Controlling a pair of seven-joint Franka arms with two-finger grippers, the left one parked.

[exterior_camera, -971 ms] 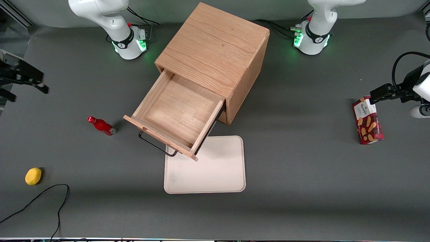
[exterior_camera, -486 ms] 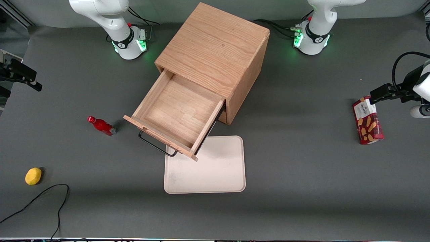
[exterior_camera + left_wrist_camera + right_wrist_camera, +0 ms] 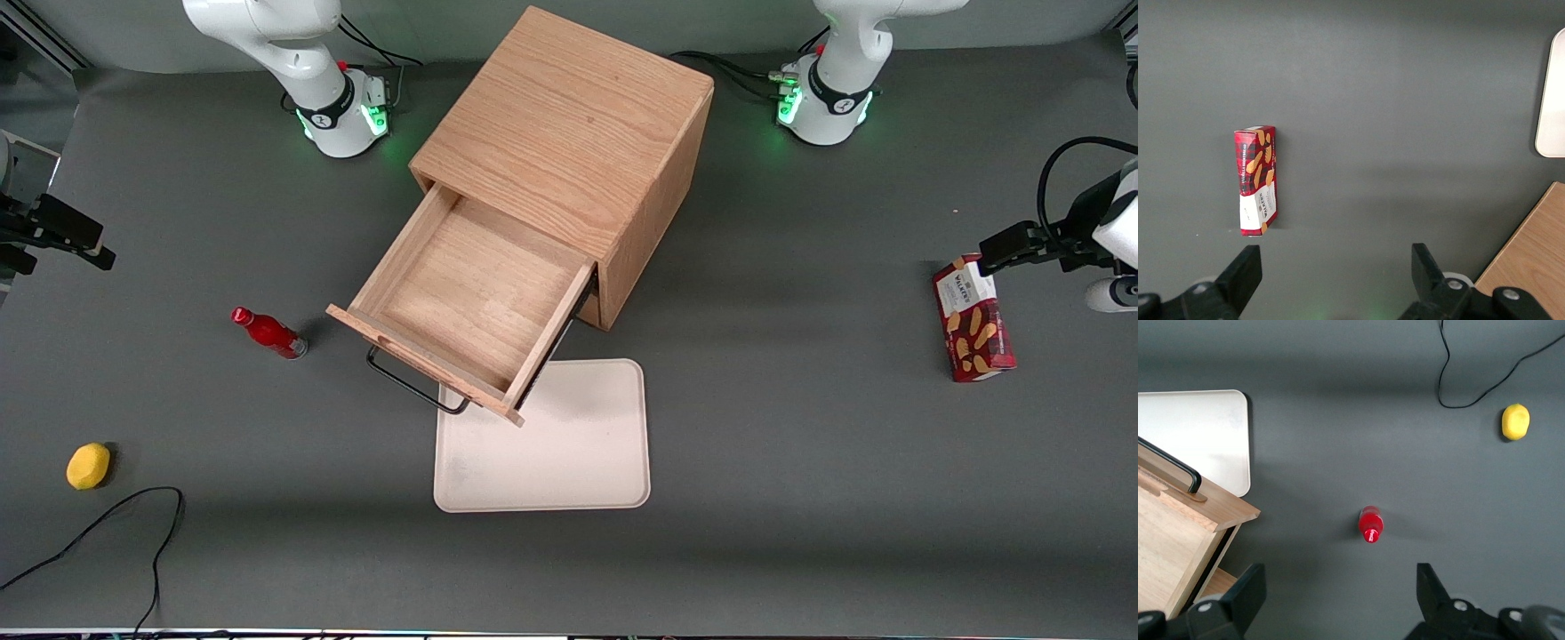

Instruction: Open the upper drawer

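fingers (image 3: 1248, 590): spread wide, nothing held
gripper (image 3: 1338, 600): parked high at the working arm's end of the table; shifted only slightly over the last second
red bottle (image 3: 1370, 525): seen below the gripper, untouched
upper drawer (image 3: 462, 293): pulled fully out of the cabinet (image 3: 569, 142), unchanged over the last second
handle (image 3: 411, 384): released, overhanging the tray (image 3: 569, 462)
task: judged done
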